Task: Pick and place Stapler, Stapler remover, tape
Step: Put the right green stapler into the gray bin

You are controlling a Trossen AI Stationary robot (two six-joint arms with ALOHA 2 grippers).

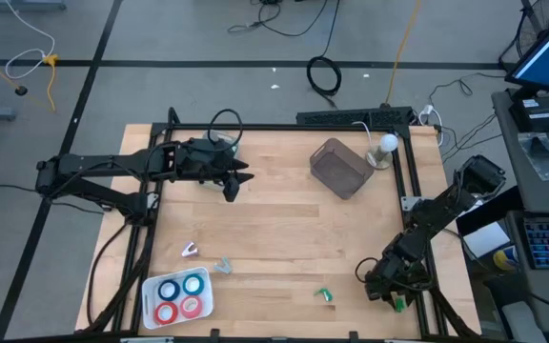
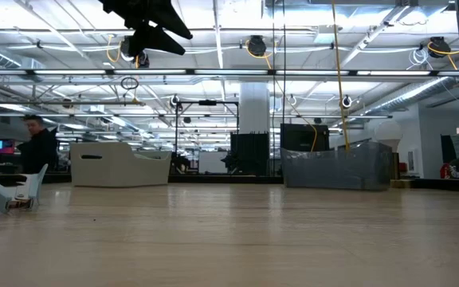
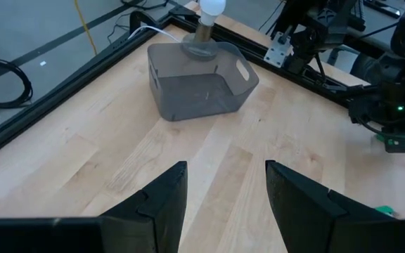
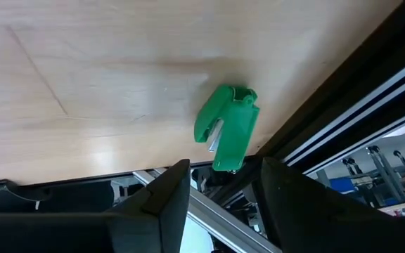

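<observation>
Hanging open and empty, the left gripper (image 3: 223, 204) hovers over the far-left table, facing the grey bin (image 1: 340, 168). The right gripper (image 4: 220, 193), parted and holding nothing, sits by the green stapler (image 4: 227, 126). Tape rolls (image 1: 179, 295) lie in their tray; the bin looks empty, so nothing seems placed there yet.

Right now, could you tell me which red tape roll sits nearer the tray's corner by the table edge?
The left red roll, beneath the left blue roll; the other red roll lies further right.

Green stapler (image 4: 227, 126); blue, red tape (image 1: 180, 296); grey bin (image 1: 340, 167).
</observation>
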